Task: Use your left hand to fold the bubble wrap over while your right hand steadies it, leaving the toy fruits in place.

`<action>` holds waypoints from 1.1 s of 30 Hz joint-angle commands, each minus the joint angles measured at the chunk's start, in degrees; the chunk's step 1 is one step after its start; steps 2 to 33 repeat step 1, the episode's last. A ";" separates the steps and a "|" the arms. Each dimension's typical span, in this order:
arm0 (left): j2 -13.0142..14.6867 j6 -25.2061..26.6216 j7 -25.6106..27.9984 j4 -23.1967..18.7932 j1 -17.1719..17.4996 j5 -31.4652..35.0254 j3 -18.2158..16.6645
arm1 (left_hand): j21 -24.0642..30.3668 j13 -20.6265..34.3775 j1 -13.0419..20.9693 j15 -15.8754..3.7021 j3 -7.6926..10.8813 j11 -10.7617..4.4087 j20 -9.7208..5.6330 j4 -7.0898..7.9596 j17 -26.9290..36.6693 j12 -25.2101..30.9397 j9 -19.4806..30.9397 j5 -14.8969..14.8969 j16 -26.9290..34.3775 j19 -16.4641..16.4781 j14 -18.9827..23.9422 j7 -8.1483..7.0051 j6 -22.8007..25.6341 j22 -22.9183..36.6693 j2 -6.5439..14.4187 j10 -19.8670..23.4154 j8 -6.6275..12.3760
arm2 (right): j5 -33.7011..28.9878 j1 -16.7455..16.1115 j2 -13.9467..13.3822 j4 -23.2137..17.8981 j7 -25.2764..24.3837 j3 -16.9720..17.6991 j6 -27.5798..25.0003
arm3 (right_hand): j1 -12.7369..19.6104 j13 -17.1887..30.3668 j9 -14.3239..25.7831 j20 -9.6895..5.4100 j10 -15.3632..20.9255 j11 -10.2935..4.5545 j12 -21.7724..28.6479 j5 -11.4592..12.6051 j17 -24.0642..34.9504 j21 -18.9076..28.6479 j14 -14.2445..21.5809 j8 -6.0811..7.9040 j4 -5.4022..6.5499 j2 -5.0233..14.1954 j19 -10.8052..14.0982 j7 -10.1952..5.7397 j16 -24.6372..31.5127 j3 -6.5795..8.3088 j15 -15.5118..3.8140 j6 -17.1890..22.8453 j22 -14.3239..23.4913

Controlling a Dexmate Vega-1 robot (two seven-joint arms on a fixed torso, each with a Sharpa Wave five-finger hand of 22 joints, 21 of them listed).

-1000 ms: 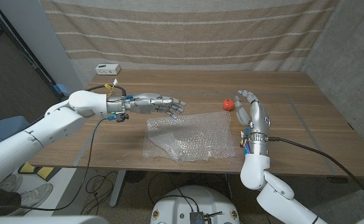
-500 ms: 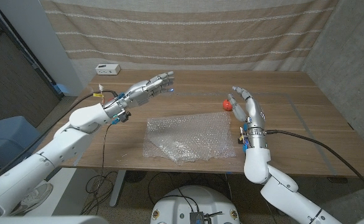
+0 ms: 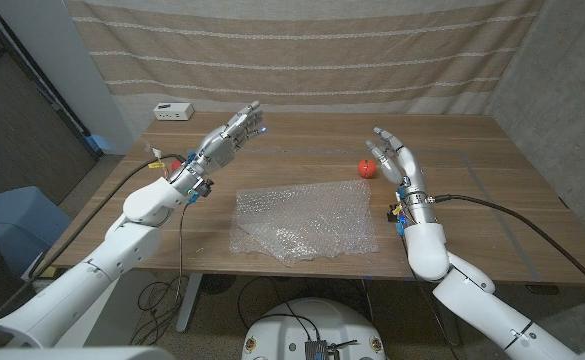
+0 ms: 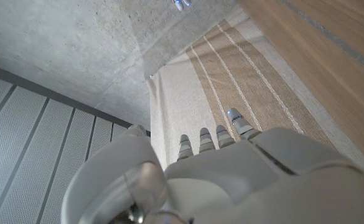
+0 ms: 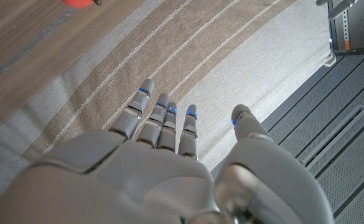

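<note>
While both arms are raised off the wooden table [image 3: 472,150], neither hand holds anything. Left hand [image 3: 230,134]: fingers extended and apart, lifted above the table's far left area. Right hand [image 3: 396,158]: fingers spread, palm upright, empty. Bubble wrap [image 3: 305,220]: lies crumpled on the table between the two hands and nearer the robot, touched by neither. Red toy fruit [image 3: 367,167]: sits on the table just beside the right hand's fingers, clear of the wrap's far corner. White box [image 3: 173,111]: well beyond the left hand.
</note>
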 commanded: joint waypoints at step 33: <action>-5.22 1.45 13.69 3.53 -0.03 4.73 -0.06 | -0.78 0.00 0.78 -0.66 4.90 -0.05 -0.40 0.38 -0.02 -0.21 0.16 0.60 0.14 -0.59 -1.54 0.95 -2.85 0.33 0.16 -2.26 -0.43 | 6.82 3.70 3.17 6.53 3.08 3.33 9.38 | -0.30 -0.06 0.09 -0.66 -0.10 0.78 0.12 0.74 -0.42 -0.17 -0.63 0.48 -0.27 0.03 0.01 0.42 -0.09 -0.15 0.11 -0.14 -0.01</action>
